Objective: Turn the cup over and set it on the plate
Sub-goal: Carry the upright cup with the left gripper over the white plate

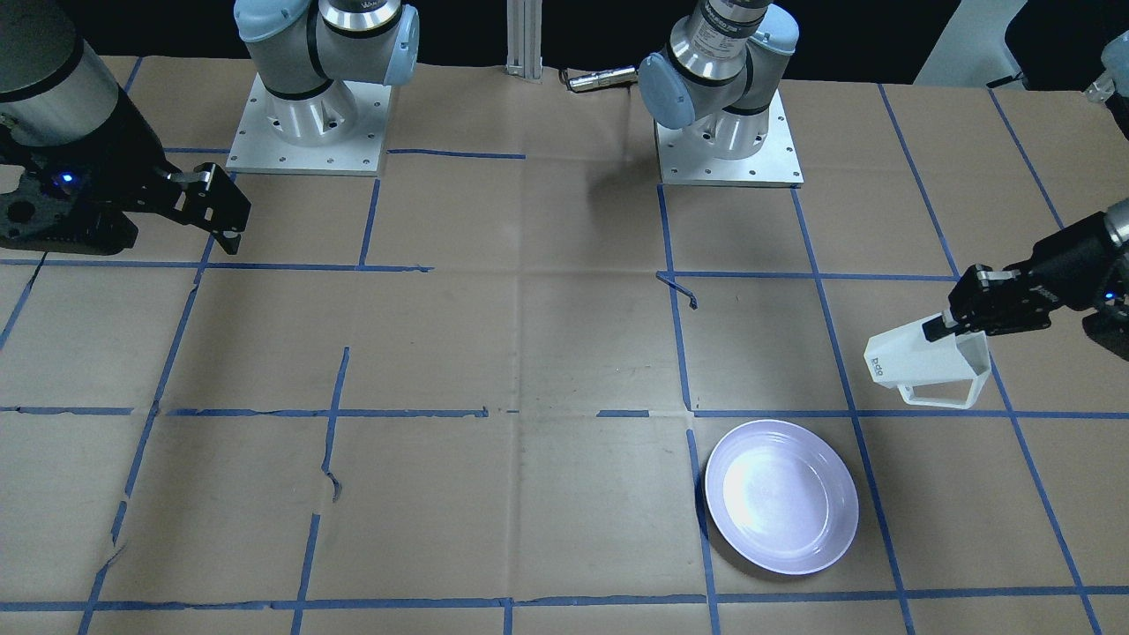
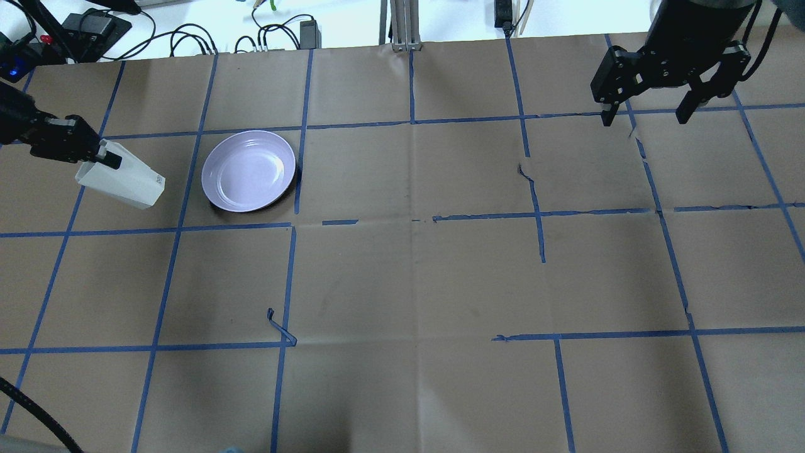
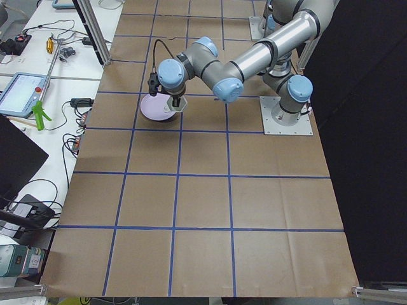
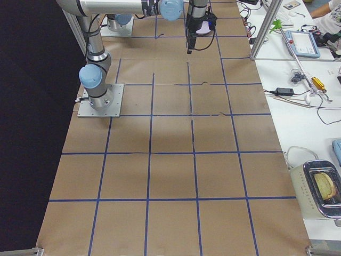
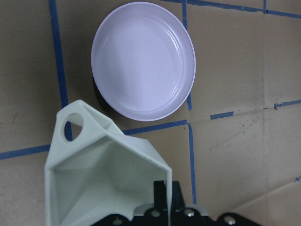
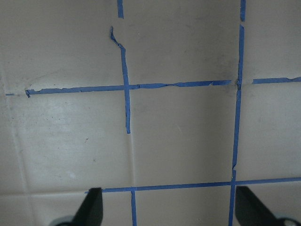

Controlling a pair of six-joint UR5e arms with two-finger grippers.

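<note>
Beside the plate (image 2: pixel 248 170), on the robot's left half of the table (image 2: pixel 409 283), the cup (image 2: pixel 122 182) is hanging mostly upright, somewhat tilted, in the left gripper (image 2: pixel 107 157). Its base is pointing toward the plate and its mouth back toward the wrist. One finger is reaching inside the rim and the other is pressing the outer wall, so the jaws are clamping on that wall. In the front-facing view the angular handle is hanging below the body, with the dark print showing near the base. The left wrist camera is looking into the cup's hollow, with the plate lying bare just beyond it. Cup and plate are near each other but are not touching.

Far across the table, the right gripper (image 2: pixel 643 118) is hovering over blue tape lines (image 6: pixel 126 84) with its jaws spread wide and nothing between them.

Judging by this, the cup is already mouth up but tilted, with neither mouth nor base facing straight down. The next move is calling for a little wrist rotation until the base faces down, then a short carry over the plate's middle and a gentle lowering before release, minding the thin handle.
</note>
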